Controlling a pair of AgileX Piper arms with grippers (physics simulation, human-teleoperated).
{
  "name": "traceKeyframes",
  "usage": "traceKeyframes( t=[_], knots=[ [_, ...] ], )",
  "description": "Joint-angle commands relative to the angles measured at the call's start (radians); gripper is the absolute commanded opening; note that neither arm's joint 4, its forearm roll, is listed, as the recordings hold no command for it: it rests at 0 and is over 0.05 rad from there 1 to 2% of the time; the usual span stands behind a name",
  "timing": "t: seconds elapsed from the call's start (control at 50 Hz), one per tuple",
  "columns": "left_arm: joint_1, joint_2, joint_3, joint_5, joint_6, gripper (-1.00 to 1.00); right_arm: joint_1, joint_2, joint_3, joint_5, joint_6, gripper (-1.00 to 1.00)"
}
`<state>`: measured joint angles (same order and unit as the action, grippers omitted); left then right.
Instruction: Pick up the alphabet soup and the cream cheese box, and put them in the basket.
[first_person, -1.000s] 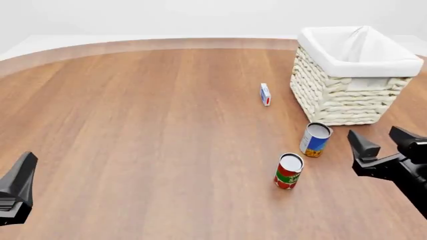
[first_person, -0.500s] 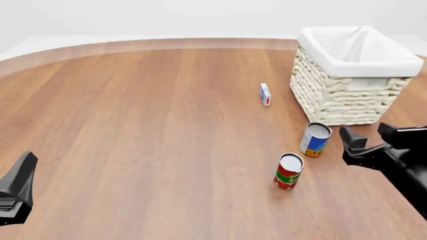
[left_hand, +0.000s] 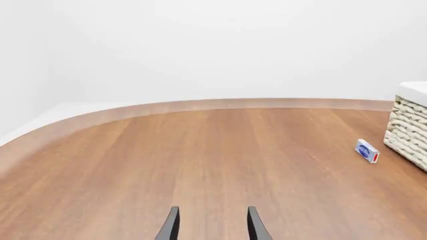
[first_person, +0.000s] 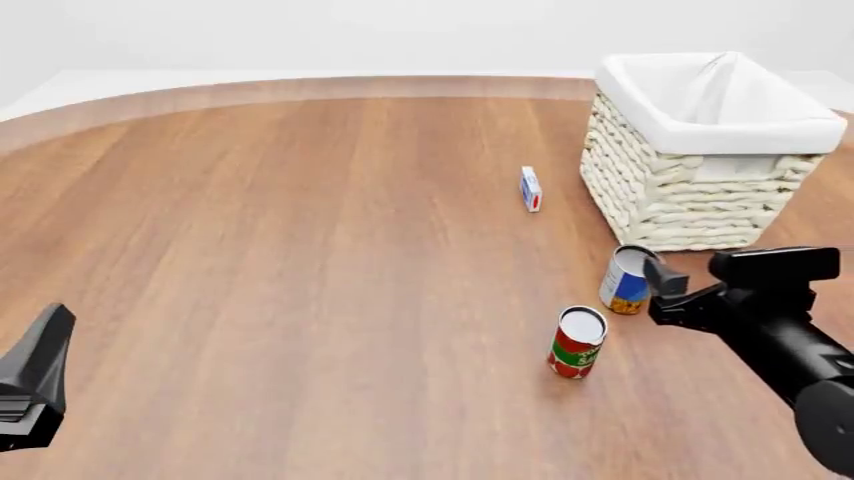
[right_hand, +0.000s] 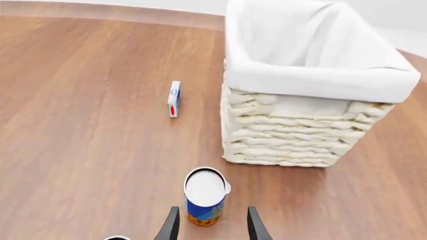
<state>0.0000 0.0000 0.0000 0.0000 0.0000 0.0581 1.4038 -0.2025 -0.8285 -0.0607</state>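
The alphabet soup (first_person: 622, 284) stands upright in front of the basket (first_person: 694, 205); its blue and yellow label and pale top also show in the right wrist view (right_hand: 205, 196). My right gripper (first_person: 685, 267) is open, level with the can and just to its right, one finger overlapping its edge. From the right wrist, the can sits just ahead of the parted fingertips (right_hand: 171, 223). The cream cheese box (first_person: 531, 188) stands on edge left of the basket. My left gripper (left_hand: 212, 225) is open and empty, low at the near left (first_person: 48, 335).
A red and green can (first_person: 577, 342) stands upright near and left of the soup can, about a can's width away. The basket (right_hand: 313, 75) is lined with white cloth. The left wrist view shows the cream cheese box (left_hand: 367, 151) beside the basket's wall (left_hand: 408, 131).
My right gripper has moved left and slightly forward, from well right of the soup can to right beside it. The left arm and all objects have stayed still.
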Motion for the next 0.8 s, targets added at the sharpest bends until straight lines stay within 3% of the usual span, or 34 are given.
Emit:
traceKeyframes(
  t=[0.02, 0.8],
  knots=[
    [0.0, 0.0, 0.0, 0.0, 0.0, 1.0, 0.003, 0.076, -0.015, -0.04, -0.005, 1.0],
    [0.0, 0.0, 0.0, 0.0, 0.0, 1.0, 0.009, 0.256, -0.071, -0.115, -0.019, 1.0]
  ],
)
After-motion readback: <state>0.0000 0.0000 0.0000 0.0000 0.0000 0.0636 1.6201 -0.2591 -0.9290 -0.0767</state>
